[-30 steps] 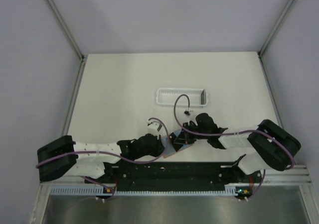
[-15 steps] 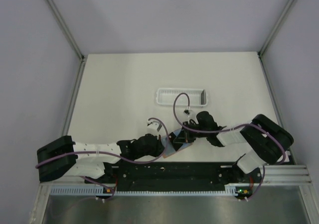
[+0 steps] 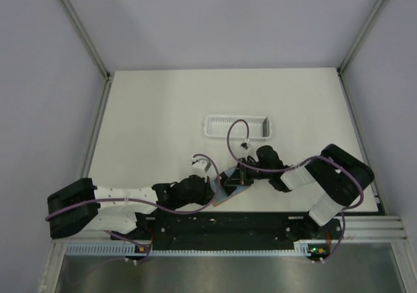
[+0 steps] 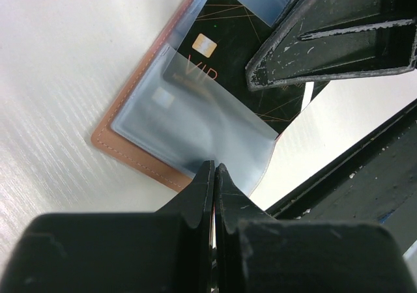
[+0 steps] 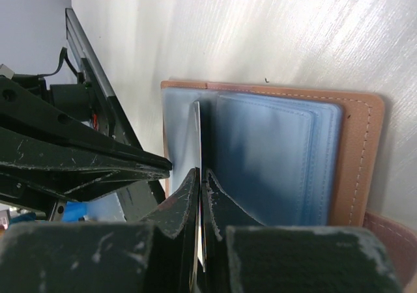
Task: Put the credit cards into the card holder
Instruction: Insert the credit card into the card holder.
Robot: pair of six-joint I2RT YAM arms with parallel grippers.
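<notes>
We see one of the credit cards, black with a gold chip and the letters VIP, lying partway inside the card holder. Its lower half sits under a cloudy pale blue sleeve, while the upper half is bare. The card holder lies open and flat on the table, close to the middle of the table's near edge, with its reddish-brown border showing around the blue sleeves.

From the right wrist we see a thin card edge-on. The right gripper has its jaws closed on that edge, with the card standing upright over the blue panels. In the left wrist view the same fingers reach over the bare end of the black card.

The left gripper has its jaws pressed fully together. Its tips sit at the near edge of the pale sleeve, but we cannot tell whether they pinch the sleeve or only rest against it.

From above, the two grippers meet over the card holder from either side. A white slatted tray lies well apart from them, toward the middle of the table.
</notes>
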